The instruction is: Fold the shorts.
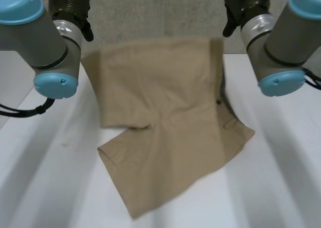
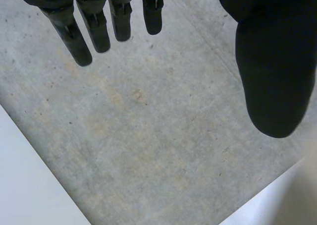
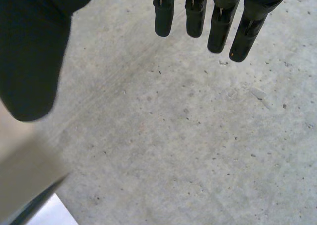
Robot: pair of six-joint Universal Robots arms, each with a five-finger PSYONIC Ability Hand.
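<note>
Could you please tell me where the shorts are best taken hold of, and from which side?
Probably the far edge of the shorts, at its two corners, coming from the far side. The cloth is still falling toward the table there, and the open left hand and right hand hang just beyond those corners, one apiece.

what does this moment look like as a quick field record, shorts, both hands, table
shorts: tan fabric shorts, near part on the white table, far part still in the air, one leg angled toward the near edge
left hand: black left hand, open, fingers straight, beyond the shorts' far left corner
right hand: black right hand, open, fingers straight, beyond the far right corner
grip: neither hand holds the shorts
below the palms: white table top
</note>
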